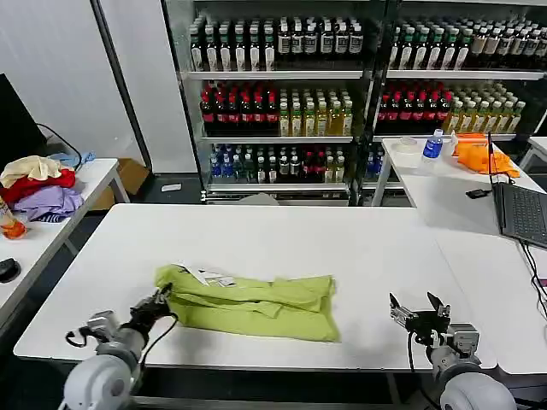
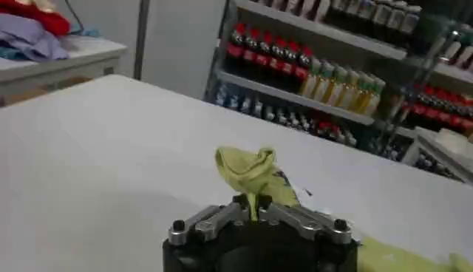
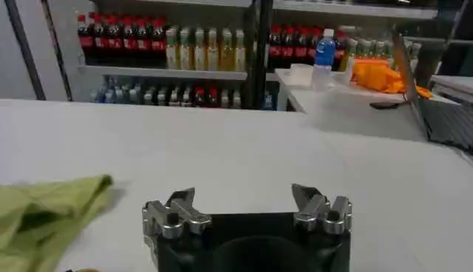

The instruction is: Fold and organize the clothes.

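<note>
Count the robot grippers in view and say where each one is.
2. The left gripper is shut on the lime T-shirt at its left end; the right gripper hovers open over the white table, right of the shirt.

You could not read the white label (image 1: 208, 277) at the T-shirt (image 1: 256, 304); it was too small. In the left wrist view, the shirt's bunched corner ran down between the left gripper (image 2: 256, 209) fingers, and the gripper body hid where the cloth went beneath. The right wrist view's edge cut off most of the shirt. The laptop (image 1: 521, 213) was cropped at the head view's right edge, and the bottle (image 1: 433, 145) label was illegible.
</note>
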Tool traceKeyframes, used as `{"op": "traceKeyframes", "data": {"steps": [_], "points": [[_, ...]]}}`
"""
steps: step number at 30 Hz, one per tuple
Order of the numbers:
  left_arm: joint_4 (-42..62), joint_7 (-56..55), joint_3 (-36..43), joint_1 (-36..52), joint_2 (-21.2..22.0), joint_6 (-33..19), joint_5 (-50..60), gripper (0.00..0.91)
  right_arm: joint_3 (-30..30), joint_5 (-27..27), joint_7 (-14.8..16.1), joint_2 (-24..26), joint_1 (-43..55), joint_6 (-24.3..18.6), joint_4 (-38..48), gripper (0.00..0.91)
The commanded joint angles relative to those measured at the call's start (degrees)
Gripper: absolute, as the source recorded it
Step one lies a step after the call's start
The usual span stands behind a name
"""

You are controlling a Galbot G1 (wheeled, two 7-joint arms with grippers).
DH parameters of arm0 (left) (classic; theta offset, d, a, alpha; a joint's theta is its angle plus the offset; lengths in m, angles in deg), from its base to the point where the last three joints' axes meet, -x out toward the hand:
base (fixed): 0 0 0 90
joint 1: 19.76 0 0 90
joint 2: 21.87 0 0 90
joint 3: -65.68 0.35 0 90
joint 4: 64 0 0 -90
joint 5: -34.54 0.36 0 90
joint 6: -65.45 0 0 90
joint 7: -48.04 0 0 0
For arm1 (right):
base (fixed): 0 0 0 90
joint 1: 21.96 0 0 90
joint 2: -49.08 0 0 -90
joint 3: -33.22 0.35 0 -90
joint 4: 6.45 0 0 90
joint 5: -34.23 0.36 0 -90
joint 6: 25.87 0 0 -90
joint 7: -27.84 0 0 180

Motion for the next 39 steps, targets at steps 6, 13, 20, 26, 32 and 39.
{"op": "traceKeyframes", "data": {"steps": [6, 13, 20, 26, 32, 39], "points": [[-11.0, 0.3, 5.9, 2.4, 1.9, -0.7, -20.7, 0.02, -0.7, -0.3, 0.0, 0.5, 0.6, 0.0, 0.3, 0.907], [-8.7, 0.8, 14.8, 5.4, 6.2, -2.5, -21.5, 0.02, -1.8, -0.6, 0.0, 1.0, 1.7, 0.0, 0.5, 0.907], [-2.8, 0.9, 22.3, 9.3, 10.2, -2.8, -18.4, 0.02, -2.4, -0.5, 0.1, 1.9, 3.1, 0.0, 1.4, 0.907], [1.2, 1.0, 27.6, 11.3, 12.1, -2.8, -14.8, 0.02, -3.1, -0.3, 0.1, 2.4, 4.3, 0.1, 1.9, 0.907], [5.4, 2.2, 31.0, 13.4, 13.5, -3.4, -10.1, 0.02, -3.3, -0.1, 0.2, 2.7, 5.0, 0.1, 2.5, 0.907], [5.8, 3.3, 32.0, 14.6, 14.4, -2.7, -8.9, 0.907, -3.6, -0.2, 0.2, 2.7, 5.5, 0.0, 3.1, 0.907]]}}
